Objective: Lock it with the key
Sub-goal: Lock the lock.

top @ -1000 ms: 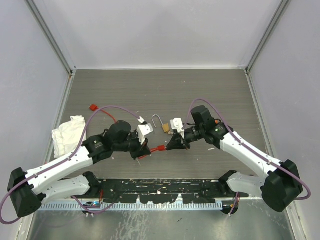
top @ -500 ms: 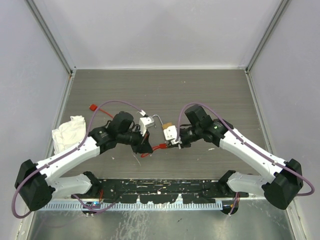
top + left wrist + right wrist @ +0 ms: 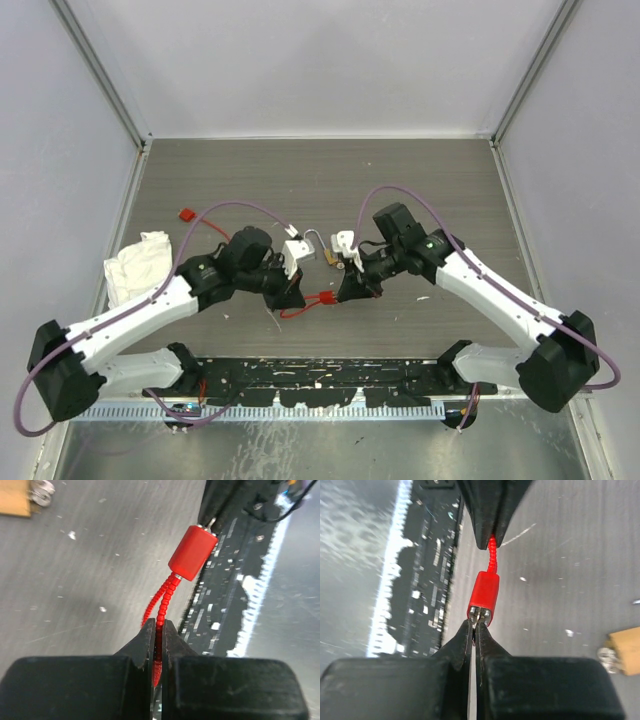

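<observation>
Grey table [image 3: 250, 180], key [image 3: 477, 613] pinched in R gripper [image 3: 473, 626]

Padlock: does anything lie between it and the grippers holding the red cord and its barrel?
Nothing visible: bare table separates the padlock from the left gripper and right gripper, the left shut on the red cord, the right on the metal end of its red barrel. The key cannot be seen.

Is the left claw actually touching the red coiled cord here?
Touching. The left wrist view shows the red coiled cord clamped inside the shut left claw, running up from it to the red barrel.
</observation>
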`<action>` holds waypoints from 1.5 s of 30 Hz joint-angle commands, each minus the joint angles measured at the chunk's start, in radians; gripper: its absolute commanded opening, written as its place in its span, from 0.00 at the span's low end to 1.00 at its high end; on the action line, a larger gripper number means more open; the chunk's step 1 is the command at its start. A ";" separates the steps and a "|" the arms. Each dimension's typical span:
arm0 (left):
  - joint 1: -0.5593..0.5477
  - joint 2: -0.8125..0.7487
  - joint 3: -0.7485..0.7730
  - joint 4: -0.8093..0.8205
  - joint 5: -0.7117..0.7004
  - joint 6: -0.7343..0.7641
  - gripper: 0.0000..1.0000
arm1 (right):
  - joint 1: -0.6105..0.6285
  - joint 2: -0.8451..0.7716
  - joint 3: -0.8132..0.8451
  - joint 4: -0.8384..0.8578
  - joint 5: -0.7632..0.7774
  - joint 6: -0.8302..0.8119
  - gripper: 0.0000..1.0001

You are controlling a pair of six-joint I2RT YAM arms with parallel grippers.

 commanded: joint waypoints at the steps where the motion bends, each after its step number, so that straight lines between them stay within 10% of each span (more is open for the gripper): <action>1: -0.122 -0.098 0.011 0.011 -0.376 0.176 0.00 | -0.044 0.071 0.038 0.050 -0.303 0.327 0.01; 6: -0.151 -0.110 0.004 0.004 -0.421 0.171 0.00 | -0.014 0.034 0.054 0.014 -0.186 0.242 0.01; 18: 0.110 -0.027 -0.030 0.073 0.375 -0.124 0.00 | 0.077 -0.122 -0.023 -0.048 0.195 -0.180 0.01; 33: -0.219 -0.269 -0.078 0.037 -0.525 0.289 0.00 | -0.163 0.122 0.107 -0.177 -0.359 0.161 0.01; 40: -0.207 -0.298 -0.111 0.032 -0.462 0.245 0.00 | -0.111 0.019 0.088 -0.126 -0.140 0.067 0.01; 45: -0.057 -0.260 -0.114 0.116 -0.045 0.056 0.00 | 0.070 -0.120 -0.018 -0.032 0.167 -0.099 0.01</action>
